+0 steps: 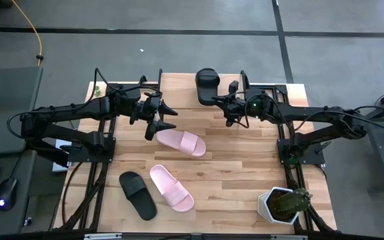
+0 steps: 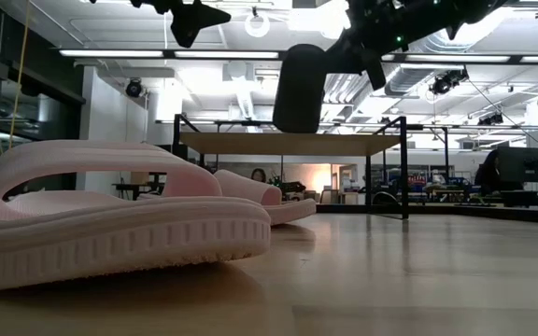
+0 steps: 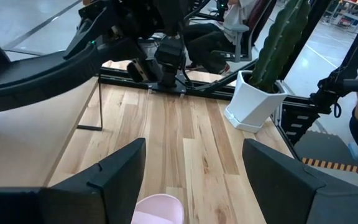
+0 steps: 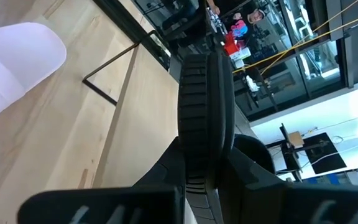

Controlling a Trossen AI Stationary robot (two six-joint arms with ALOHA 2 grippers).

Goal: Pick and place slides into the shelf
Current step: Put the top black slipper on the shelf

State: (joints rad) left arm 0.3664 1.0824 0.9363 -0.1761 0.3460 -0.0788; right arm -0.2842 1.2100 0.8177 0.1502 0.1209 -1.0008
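My right gripper [image 1: 220, 101] is shut on a black slide [image 1: 207, 85], which it holds up over the far middle of the table. In the low view this slide [image 2: 299, 89] hangs just above the wooden top of the shelf [image 2: 288, 143]. My left gripper [image 1: 169, 119] hovers open, holding nothing, above and just behind a pink slide [image 1: 181, 142] lying flat on its sole mid-table; its tip [image 3: 160, 208] shows between the open fingers. A second pink slide [image 1: 171, 187] and a second black slide [image 1: 138, 195] lie flat near the front left. My right gripper pinches one end of the black slide [image 4: 202, 155] between its two fingers, one finger on each flat face. The fingers come nearly level from the table's right. The slide is held sole down, sticking out past the fingers toward the far edge, and is lifted clear of the shelf.
A cactus in a white pot [image 1: 282, 203] stands at the front right corner. Thin black shelf legs [image 2: 404, 168] stand at the far end of the table. People and desks show in the room beyond.
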